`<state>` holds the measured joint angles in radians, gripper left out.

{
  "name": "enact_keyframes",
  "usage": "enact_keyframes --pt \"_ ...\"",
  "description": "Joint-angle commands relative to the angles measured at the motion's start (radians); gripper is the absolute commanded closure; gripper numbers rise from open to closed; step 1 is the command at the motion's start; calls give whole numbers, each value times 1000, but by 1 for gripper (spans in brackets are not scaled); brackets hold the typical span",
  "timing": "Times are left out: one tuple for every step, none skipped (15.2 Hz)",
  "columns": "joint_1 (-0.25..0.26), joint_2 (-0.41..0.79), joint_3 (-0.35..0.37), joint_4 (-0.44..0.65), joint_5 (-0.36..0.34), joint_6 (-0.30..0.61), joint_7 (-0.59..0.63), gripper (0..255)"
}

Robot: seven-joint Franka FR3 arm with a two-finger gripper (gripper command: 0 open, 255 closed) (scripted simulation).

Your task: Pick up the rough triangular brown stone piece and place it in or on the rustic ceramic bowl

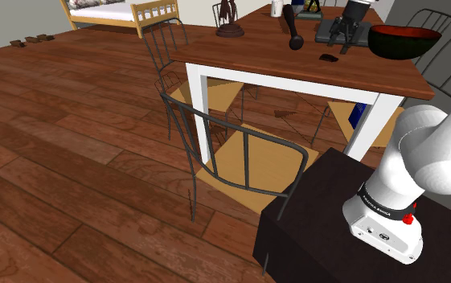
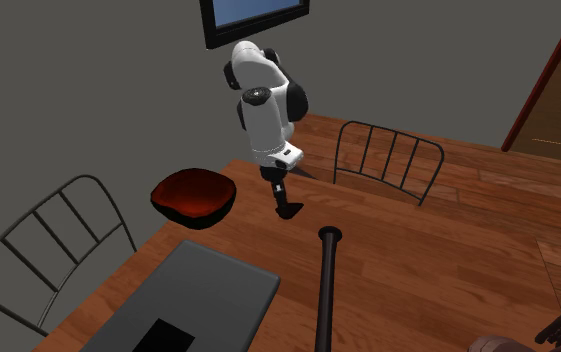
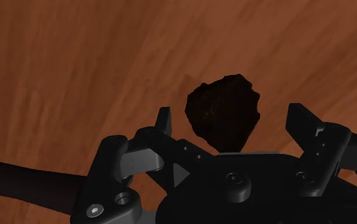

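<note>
A dark brown, rough, roughly triangular stone (image 3: 224, 113) lies on the reddish wooden table (image 1: 256, 60). In the wrist view it sits between my two black fingers, with a gap on each side. My gripper (image 3: 234, 121) is open and holds nothing. In the shoulder view the stone (image 1: 326, 58) is a small dark lump just beside the gripper (image 1: 345, 44), which points down at the table. The bowl (image 1: 403, 40), dark outside and red inside, stands close by toward that view's right. In the second exterior view the bowl (image 2: 194, 197) is left of the gripper (image 2: 288, 207).
A long black club-like object (image 2: 326, 290) and a flat dark grey slab (image 2: 188, 300) lie on the table near the stone. A small dark statue (image 1: 230, 24) stands by the table's left edge in the shoulder view. Metal-frame chairs (image 1: 239, 153) surround the table.
</note>
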<state>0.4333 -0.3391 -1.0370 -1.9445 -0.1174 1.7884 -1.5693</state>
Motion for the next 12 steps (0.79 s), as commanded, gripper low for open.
enact_keyframes --pt "18 16 -25 -1 18 1 -30 0" --pt "18 17 -26 -14 18 15 -30 0" --pt "18 18 -28 -27 18 28 -30 0" --pt "19 19 -30 -39 19 42 -30 0" --pt "20 21 -34 -59 20 63 -31 0" --pt "20 21 -34 -59 19 63 -31 0" --pt "20 21 -34 -59 19 63 -31 0" --pt "20 21 -34 -59 20 63 -31 0" --pt "20 21 -34 -59 20 63 -31 0" --pt "20 21 -34 -59 20 63 -31 0" --pt "20 21 -34 -59 20 63 -31 0" --pt "20 21 -34 -59 20 63 -31 0"
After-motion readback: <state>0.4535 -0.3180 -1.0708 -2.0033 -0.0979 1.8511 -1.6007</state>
